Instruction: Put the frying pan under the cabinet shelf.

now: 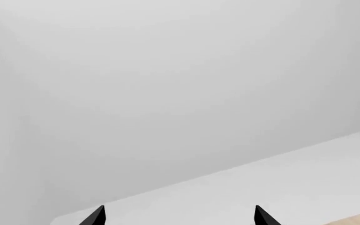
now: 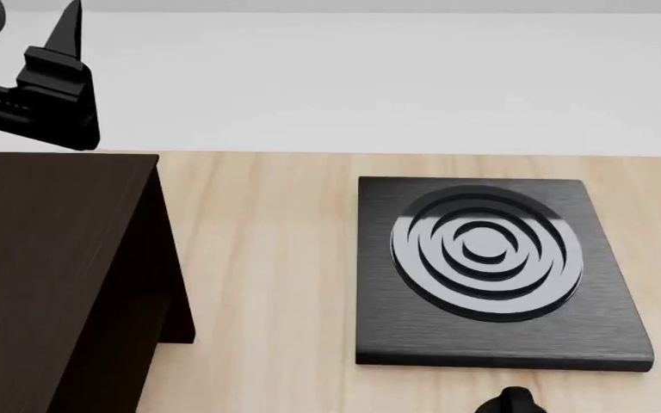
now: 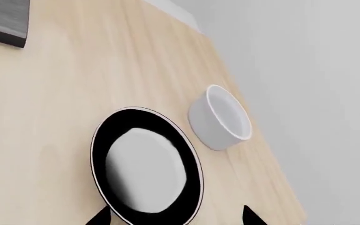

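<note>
Looking through the right wrist camera, we see the round black frying pan with glossy grey inside [image 3: 147, 168] lying on the light wooden table [image 3: 55, 103], directly ahead of our right gripper [image 3: 175, 216], whose fingers are spread and hold nothing. Its handle is hidden, so we cannot tell its long axis. Just beside it stands an empty white bowl-like pot [image 3: 221, 119]. Our left gripper [image 1: 178, 216], also spread, is raised over the dark brown wooden cabinet shelf [image 2: 55, 275], so the right arm is nearer.
</note>
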### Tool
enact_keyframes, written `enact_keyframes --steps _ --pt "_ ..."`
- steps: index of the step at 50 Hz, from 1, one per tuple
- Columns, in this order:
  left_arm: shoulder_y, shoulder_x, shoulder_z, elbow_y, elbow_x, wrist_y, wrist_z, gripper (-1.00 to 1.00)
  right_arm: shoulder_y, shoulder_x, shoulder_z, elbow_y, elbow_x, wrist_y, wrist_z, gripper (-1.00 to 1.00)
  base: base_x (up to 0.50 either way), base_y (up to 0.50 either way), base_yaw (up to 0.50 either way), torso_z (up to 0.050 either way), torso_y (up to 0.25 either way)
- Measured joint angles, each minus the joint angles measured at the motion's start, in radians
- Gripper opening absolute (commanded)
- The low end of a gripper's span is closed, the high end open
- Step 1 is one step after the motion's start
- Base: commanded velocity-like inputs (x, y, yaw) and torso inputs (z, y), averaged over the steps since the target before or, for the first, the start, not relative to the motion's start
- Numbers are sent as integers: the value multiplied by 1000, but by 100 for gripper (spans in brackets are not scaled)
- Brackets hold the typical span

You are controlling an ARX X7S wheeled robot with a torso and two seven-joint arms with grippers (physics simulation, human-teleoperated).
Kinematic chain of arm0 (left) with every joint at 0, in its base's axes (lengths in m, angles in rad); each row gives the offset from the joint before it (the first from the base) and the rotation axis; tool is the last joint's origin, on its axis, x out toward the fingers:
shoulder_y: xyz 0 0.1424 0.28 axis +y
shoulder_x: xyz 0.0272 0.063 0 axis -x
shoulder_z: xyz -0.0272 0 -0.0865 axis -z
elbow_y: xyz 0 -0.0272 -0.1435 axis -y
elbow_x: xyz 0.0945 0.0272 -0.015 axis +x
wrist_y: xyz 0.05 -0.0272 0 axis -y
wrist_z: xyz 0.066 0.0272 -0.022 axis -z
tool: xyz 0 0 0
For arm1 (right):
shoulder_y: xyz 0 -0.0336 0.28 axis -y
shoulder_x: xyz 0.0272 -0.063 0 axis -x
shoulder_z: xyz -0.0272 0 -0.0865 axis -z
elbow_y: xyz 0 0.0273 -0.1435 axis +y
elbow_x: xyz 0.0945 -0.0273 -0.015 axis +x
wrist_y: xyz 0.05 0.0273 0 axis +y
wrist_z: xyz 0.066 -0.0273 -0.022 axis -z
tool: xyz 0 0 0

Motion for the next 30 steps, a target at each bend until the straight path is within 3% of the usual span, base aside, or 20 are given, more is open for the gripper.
enact_keyframes --steps 30 --pt "-1 1 10 -1 -2 7 -2 100 -52 -42 42 122 83 -85 90 100 0 0 2 0 0"
